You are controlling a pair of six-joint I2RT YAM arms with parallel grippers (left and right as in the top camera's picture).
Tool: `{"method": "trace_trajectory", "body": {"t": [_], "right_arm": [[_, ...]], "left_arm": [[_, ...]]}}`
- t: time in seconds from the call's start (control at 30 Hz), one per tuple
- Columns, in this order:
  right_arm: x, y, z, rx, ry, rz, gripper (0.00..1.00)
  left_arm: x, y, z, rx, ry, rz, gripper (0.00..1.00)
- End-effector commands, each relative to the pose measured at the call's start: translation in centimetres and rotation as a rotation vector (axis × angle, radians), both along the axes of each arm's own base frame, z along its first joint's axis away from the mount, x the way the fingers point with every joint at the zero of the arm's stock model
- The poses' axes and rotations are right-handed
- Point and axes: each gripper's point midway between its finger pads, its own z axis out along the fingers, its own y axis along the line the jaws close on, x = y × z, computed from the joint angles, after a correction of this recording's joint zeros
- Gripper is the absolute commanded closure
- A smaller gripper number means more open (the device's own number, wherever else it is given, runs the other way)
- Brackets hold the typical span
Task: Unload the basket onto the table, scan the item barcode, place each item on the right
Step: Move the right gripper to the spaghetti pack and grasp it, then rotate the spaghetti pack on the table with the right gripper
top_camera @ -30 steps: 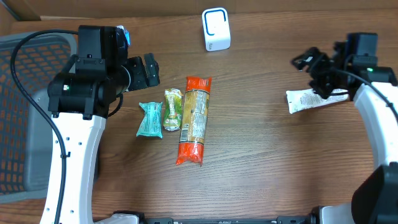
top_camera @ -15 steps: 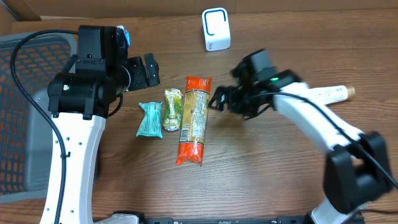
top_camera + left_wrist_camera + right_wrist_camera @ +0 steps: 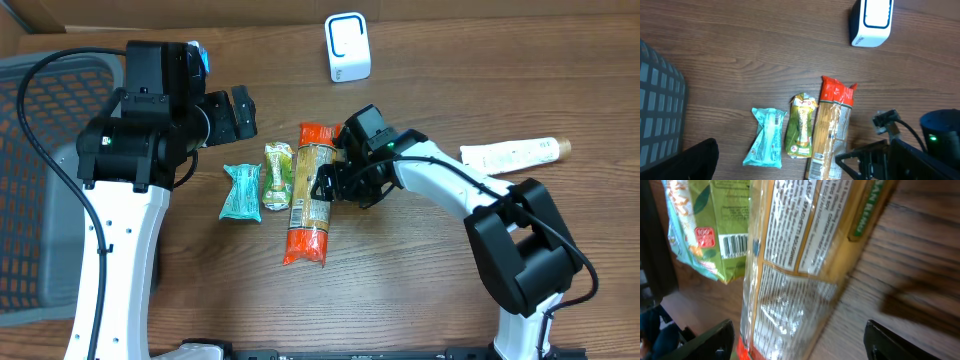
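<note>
The right gripper [image 3: 330, 188] hangs wide astride the spaghetti packet [image 3: 308, 225], the white scanner [image 3: 347, 47] at the packet's one o'clock and the left gripper [image 3: 232, 114], also wide, at ten.

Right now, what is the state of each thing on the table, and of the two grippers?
Spaghetti pack, lying flat, not gripped.
Green packet, lying flat, barcode facing up.
Teal packet, lying flat.
White tube, lying on its side.
Scanner, standing upright.
Left gripper, open, empty.
Right gripper, open over the spaghetti pack.
</note>
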Motion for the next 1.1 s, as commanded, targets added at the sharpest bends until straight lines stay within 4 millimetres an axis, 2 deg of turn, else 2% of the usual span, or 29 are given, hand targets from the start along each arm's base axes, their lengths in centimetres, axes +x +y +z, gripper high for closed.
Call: {"method": "trace_trajectory", "body": {"t": [0.0, 0.3, 0.5, 0.57, 0.67, 0.87, 0.97, 1.07], "right_arm": [[-0.1, 0.3, -1.3, -0.007, 0.025, -0.031, 0.22], [0.0, 0.7, -4.9, 0.012, 0.120, -0.197, 0.30], [-1.8, 1.0, -6.9, -0.015, 0.174, -0.286, 0.39], [-2.8, 1.0, -8.0, -0.050, 0.173, -0.325, 0.47], [-3.4, 1.8, -8.4, -0.034, 0.151, -0.324, 0.53], [-3.8, 3.2, -8.7, 0.001, 0.119, -0.293, 0.55], [-3.8, 3.5, -8.6, 0.018, 0.121, -0.284, 0.80], [-3.8, 4.1, -7.7, 0.080, 0.147, -0.257, 0.96]], "left_arm": [[0.0, -0.2, 0.3, 0.001, -0.006, -0.015, 0.00], [0.0, -0.2, 0.3, 0.001, -0.006, -0.015, 0.00], [0.0, -0.2, 0.3, 0.001, -0.006, -0.015, 0.01], [0.0, -0.2, 0.3, 0.001, -0.006, -0.015, 0.00], [0.0, -0.2, 0.3, 0.001, -0.006, -0.015, 0.00], [0.0, -0.2, 0.3, 0.001, -0.006, -0.015, 0.00], [0.0, -0.2, 0.3, 0.001, -0.006, -0.015, 0.00], [0.0, -0.2, 0.3, 0.001, -0.006, -0.015, 0.01]]}}
